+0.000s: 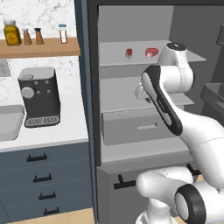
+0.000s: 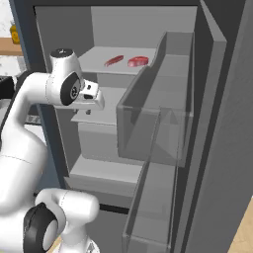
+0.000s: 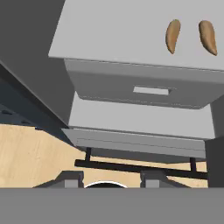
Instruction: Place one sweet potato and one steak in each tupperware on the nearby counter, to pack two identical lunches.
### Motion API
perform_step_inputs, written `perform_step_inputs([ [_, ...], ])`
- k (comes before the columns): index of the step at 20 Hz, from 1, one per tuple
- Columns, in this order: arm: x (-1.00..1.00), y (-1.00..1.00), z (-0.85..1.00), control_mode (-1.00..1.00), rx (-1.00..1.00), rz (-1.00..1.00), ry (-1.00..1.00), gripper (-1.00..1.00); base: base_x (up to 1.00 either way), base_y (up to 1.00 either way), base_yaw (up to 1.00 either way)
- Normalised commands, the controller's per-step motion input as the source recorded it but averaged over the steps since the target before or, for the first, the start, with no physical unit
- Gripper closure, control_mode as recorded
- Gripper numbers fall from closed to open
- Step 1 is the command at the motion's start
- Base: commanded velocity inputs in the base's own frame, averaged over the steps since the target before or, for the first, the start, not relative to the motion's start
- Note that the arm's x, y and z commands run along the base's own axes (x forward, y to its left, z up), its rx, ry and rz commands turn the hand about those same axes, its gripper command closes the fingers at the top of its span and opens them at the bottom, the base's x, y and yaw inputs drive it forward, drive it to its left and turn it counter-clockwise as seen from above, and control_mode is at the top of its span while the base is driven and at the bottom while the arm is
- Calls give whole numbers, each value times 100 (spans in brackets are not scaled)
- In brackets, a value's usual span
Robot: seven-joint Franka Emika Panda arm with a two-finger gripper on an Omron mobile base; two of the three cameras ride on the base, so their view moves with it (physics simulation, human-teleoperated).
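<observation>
- Two steaks (image 1: 129, 53) (image 1: 152, 52) lie side by side, apart, on the fridge's upper shelf (image 1: 113, 57).
- Two sweet potatoes (image 3: 173, 36) (image 3: 208, 37) lie side by side on the shelf (image 3: 122, 35) above the drawer (image 3: 144, 89).
- Left of the fridge, a coffee machine (image 1: 39, 96) stands on the counter (image 1: 65, 127), a tupperware (image 1: 9, 122) to its left.

No readable text, label, brand, number or sign anywhere. Yellow jar (image 1: 12, 33) on the wooden shelf (image 1: 39, 47): label area too blurred to read. Spice shakers (image 1: 33, 36) and small bottle (image 1: 63, 33) beside it: no legible marks. Coffee machine (image 1: 39, 96) on the counter (image 1: 52, 131): plain dark front, nothing written. Fridge shelves and drawer (image 3: 140, 89): bare grey, unmarked.
</observation>
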Motion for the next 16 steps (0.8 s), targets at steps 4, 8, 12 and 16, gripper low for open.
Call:
perform_step_inputs([
  [4,5,-7,0,-100,3,1,-5,-100,0,0,0],
  [8,-28,-27,17,-100,0,-1,-48,-100,0,0,0],
  [12,12,-35,76,-100,0,-14,-38,-100,0,0,0],
  [16,30,-27,100,-100,0,-28,-15,-100,0,0,0],
])
